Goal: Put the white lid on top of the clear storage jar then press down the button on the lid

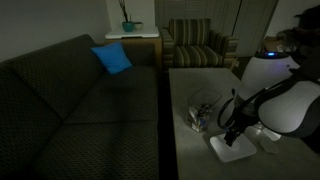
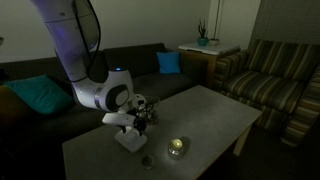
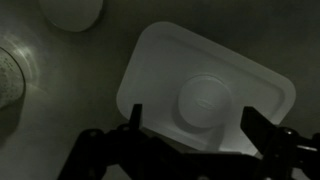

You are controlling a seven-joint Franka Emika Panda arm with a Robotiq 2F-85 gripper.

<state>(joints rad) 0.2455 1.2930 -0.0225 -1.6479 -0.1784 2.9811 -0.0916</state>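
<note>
A dim sitting room: a dark sofa (image 1: 70, 95) runs along the left, and a grey table (image 1: 185, 155) stands to its right.

In an exterior view the clear jar (image 1: 200, 113) sits on the table. The white lid (image 1: 232, 150) lies flat, nearer and just to the jar's right, with the gripper (image 1: 235, 130) hanging over it.

In an exterior view from across the table, the lid (image 2: 130, 139) lies under the gripper (image 2: 137, 122) near the table's left end. A small shiny tin (image 2: 177, 147) stands well apart to the right. The jar is hard to pick out behind the arm.

In the wrist view the lid lies askew with its round button (image 3: 205, 100) facing up. The fingers (image 3: 135, 120) are spread wide above its near edge and grasp nothing.

The step in hand looks like picking up the lid. Doing it well likely means turning the wrist square to the lid's edges, then coming straight down so both fingers clear them. The grip should close on the rim rather than the button, and the lid should stay level for the jar.
</note>
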